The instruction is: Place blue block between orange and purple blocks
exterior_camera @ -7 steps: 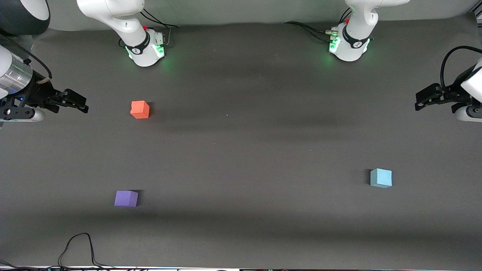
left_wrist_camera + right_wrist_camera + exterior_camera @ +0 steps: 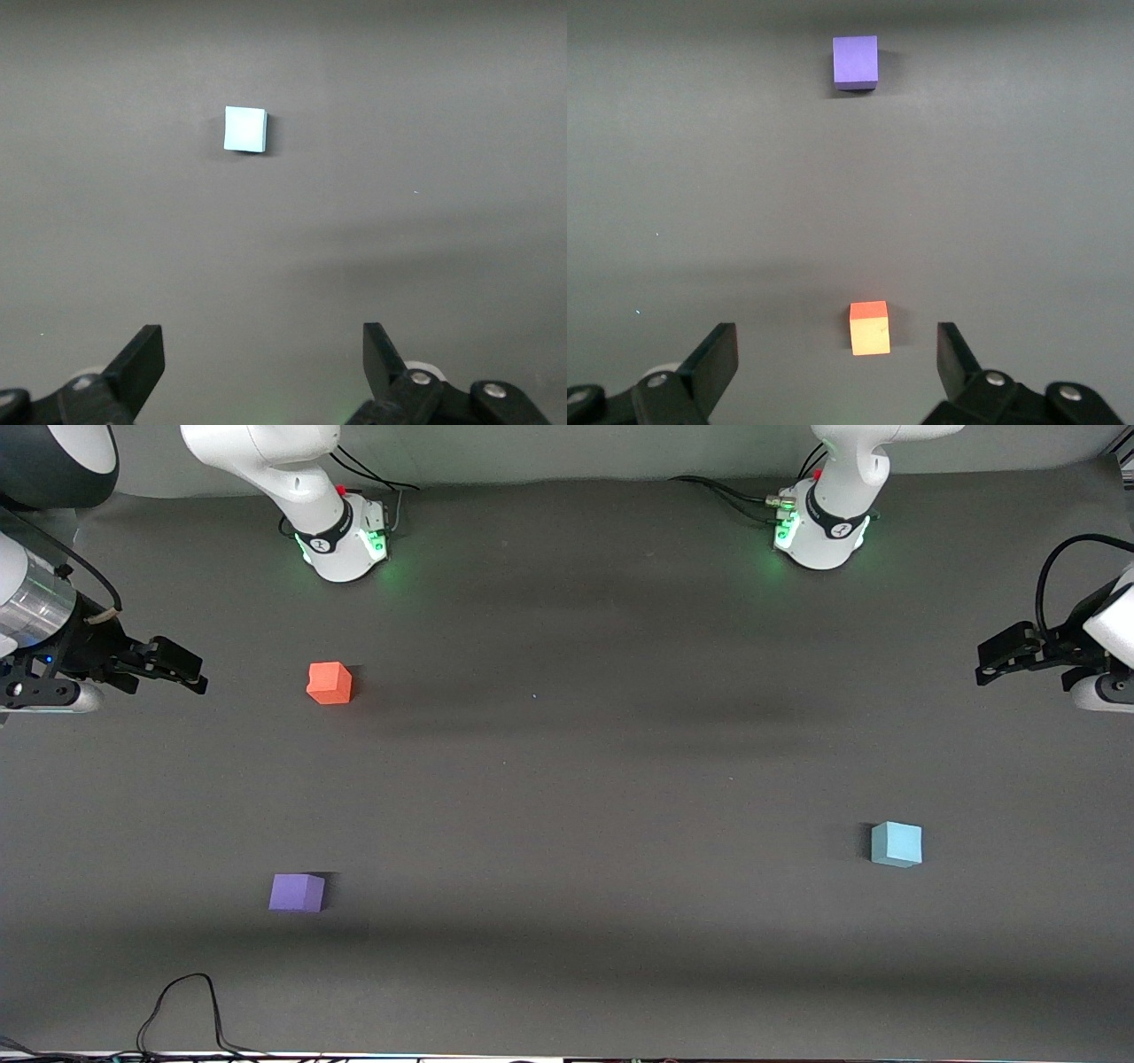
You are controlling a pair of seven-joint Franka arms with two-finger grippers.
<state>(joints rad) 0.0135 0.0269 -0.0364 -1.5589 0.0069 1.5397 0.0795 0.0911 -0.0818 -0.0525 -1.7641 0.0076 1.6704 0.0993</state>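
Waiting with spread fingers at the frame edges, left gripper (image 2: 985,662) and right gripper (image 2: 190,669) hold nothing; next, I judge, the left must reach the blue block (image 2: 897,844), lower right, for carrying between orange block (image 2: 330,683) and purple block (image 2: 297,893).

Blue block (image 2: 897,843) sits toward the left arm's end. Purple block (image 2: 297,892) lies at six o'clock from orange block (image 2: 330,683). Left gripper (image 2: 994,657) and right gripper (image 2: 182,667) hang at the table ends.
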